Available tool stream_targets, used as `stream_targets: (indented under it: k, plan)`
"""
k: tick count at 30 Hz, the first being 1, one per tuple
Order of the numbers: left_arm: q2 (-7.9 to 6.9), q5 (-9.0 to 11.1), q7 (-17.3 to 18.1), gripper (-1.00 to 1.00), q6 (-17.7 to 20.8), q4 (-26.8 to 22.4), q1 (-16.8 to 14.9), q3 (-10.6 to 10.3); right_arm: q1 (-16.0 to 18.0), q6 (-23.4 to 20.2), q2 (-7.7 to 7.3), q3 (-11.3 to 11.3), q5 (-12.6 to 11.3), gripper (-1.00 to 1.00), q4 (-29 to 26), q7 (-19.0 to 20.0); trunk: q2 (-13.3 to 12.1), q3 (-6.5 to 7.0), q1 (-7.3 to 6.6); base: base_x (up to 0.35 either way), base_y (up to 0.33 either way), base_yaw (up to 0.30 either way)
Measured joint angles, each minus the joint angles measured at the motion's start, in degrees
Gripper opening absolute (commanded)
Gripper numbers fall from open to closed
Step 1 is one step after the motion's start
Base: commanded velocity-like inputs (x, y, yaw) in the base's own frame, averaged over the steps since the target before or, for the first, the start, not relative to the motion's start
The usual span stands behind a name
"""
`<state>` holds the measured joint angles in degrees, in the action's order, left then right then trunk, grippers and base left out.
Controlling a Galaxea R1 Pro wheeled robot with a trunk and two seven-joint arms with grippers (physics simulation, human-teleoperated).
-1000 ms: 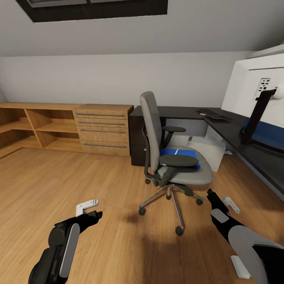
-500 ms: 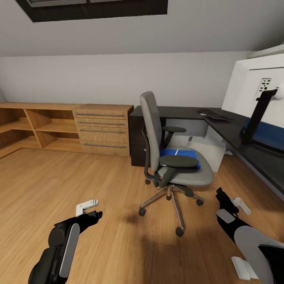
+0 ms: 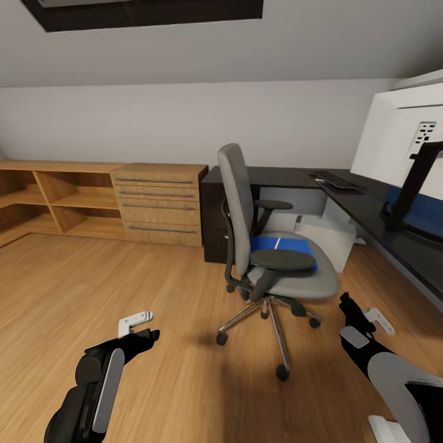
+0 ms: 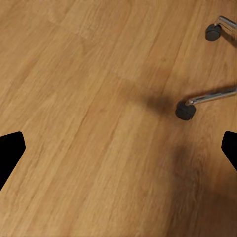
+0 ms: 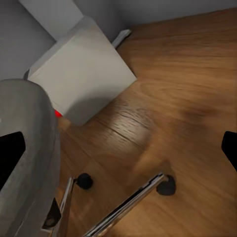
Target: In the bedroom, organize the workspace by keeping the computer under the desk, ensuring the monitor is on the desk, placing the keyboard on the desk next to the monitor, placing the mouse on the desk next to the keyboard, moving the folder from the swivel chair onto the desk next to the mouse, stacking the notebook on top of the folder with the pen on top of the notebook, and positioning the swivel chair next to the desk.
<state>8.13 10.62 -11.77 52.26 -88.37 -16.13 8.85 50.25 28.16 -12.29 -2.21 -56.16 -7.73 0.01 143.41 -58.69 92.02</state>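
The flat bright blue folder with a thin white strip across it lies on the seat of the grey upholstered swivel chair on castors (image 3: 271,246), toward the seat's back edge, partly behind the near black armrest. It sits ahead of and above both grippers. The right gripper (image 3: 355,315) is nearer, low beside the seat's front corner, jaws spread and empty. The left gripper (image 3: 143,325) hangs well apart over the light wood plank floor (image 3: 92,283), jaws also spread. The folder's long axis I cannot tell.

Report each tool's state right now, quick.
Left tool: open, empty, over bare floor.
Right tool: open, empty, beside the swivel chair.
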Motion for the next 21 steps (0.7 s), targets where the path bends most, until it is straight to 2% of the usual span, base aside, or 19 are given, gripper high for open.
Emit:
stream_targets:
  k: [11, 13, 15, 21]
  plan:
    - [0.00, 0.0, 0.0, 1.00, 0.0, 0.1, 0.0, 0.0, 0.0, 2.3, -0.22, 0.0, 0.0, 1.00, 0.1, 0.0, 0.0, 0.00, 0.00, 0.288, 0.000, 0.000]
    - [0.00, 0.0, 0.0, 1.00, 0.0, 0.0, 0.0, 0.0, 0.0, 2.3, -0.47, -0.8, 0.0, 1.00, 0.1, 0.0, 0.0, 0.00, -0.01, 0.223, 0.000, 0.000]
    - [0.00, -0.1, 0.0, 1.00, 0.0, 0.1, 0.0, 0.0, 0.0, 2.1, -0.89, -0.1, -0.1, 1.00, 0.2, 0.0, 0.0, 0.00, 0.01, 0.131, 0.000, 0.000]
    - [0.00, -0.1, 0.0, 1.00, 0.0, 0.1, 0.0, 0.0, 0.0, 0.9, -1.70, -0.1, -0.3, 1.00, 0.2, -0.1, 0.0, 0.00, 0.02, 0.031, 0.000, 0.000]
